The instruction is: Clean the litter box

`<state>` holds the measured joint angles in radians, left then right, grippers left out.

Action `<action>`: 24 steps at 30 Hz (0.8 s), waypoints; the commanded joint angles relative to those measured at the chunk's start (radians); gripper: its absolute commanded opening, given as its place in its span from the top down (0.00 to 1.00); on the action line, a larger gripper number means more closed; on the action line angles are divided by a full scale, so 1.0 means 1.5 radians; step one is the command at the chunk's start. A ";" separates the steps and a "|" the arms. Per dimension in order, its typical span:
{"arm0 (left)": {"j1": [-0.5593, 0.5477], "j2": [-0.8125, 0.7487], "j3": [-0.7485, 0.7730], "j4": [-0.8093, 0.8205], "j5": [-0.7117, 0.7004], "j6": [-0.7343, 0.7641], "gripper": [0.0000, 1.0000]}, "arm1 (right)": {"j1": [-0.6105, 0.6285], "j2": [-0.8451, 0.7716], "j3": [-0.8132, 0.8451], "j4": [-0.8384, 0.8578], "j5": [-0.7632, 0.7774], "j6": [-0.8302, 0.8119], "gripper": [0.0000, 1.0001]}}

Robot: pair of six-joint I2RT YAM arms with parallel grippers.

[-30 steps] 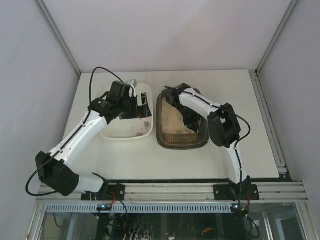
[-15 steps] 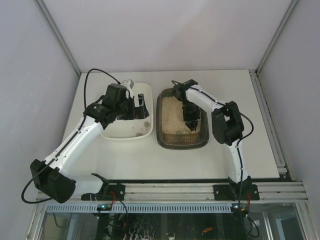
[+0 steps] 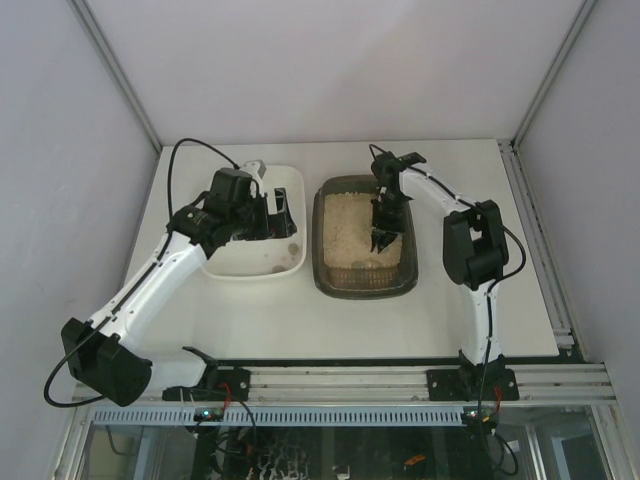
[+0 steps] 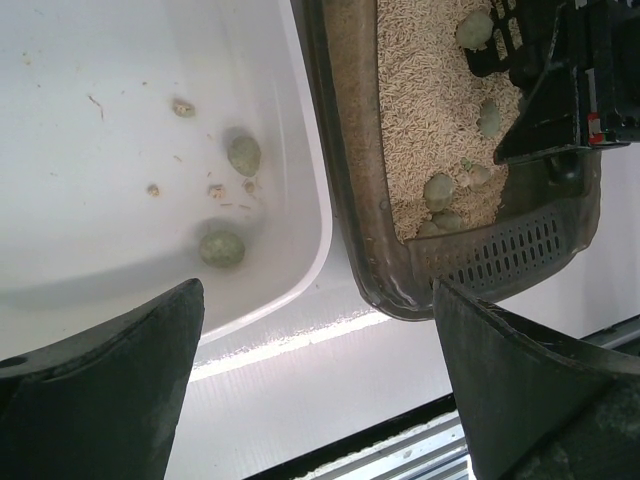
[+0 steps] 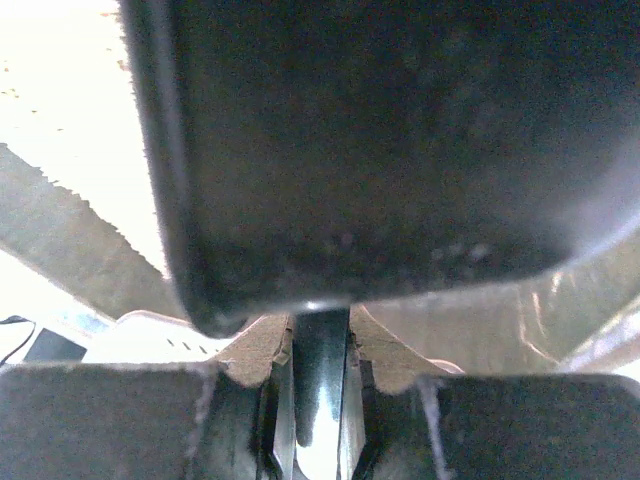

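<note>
The litter box (image 3: 322, 235), dark brown-grey with beige litter, lies mid-table. It also shows in the left wrist view (image 4: 345, 150), with several greenish clumps (image 4: 438, 188) near its slotted near end. My right gripper (image 3: 386, 218) is over the box's right side, shut on the handle (image 5: 320, 370) of the black slotted scoop (image 3: 380, 241). The scoop's blade (image 4: 492, 48) is down in the litter with a clump on it. My left gripper (image 3: 276, 215) hangs open and empty over the white tray (image 3: 296, 180); its fingers (image 4: 110, 400) stand wide apart.
The white tray (image 4: 80, 150) left of the box holds a few clumps (image 4: 221, 248) and crumbs. The two trays nearly touch. White walls close the table on three sides; a metal rail (image 3: 340, 382) runs along the near edge.
My right gripper has turned over the box, its fingers shifting only a little to the left. The left arm shifted slightly a second ago, then stayed put.
</note>
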<state>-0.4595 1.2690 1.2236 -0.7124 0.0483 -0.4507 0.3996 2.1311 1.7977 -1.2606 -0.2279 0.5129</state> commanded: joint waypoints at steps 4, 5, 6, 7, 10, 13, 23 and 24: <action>0.006 -0.010 -0.012 0.027 0.006 0.014 0.00 | 0.008 0.018 -0.032 0.072 -0.169 -0.035 1.00; 0.007 -0.009 -0.013 0.028 0.006 0.014 0.00 | 0.008 0.020 -0.035 0.075 -0.184 -0.036 1.00; 0.007 -0.008 -0.013 0.028 0.006 0.014 0.00 | 0.009 0.023 -0.041 0.080 -0.204 -0.038 1.00; 0.006 -0.008 -0.012 0.028 0.006 0.015 0.00 | 0.009 0.025 -0.048 0.086 -0.226 -0.040 1.00; 0.008 -0.008 -0.013 0.028 0.006 0.015 0.00 | 0.008 0.016 -0.076 0.105 -0.251 -0.041 1.00; 0.008 -0.008 -0.016 0.029 0.005 0.015 0.00 | 0.000 -0.011 -0.113 0.127 -0.257 -0.035 1.00; 0.009 -0.006 -0.023 0.034 0.001 0.022 0.00 | -0.042 -0.154 -0.290 0.276 -0.355 -0.005 1.00; 0.009 -0.005 -0.023 0.034 -0.002 0.025 0.00 | -0.043 -0.164 -0.298 0.287 -0.363 -0.003 1.00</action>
<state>-0.4549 1.2694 1.2221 -0.7063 0.0544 -0.4435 0.3355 1.9541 1.4097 -0.8654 -0.6216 0.4881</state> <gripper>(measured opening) 0.996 0.143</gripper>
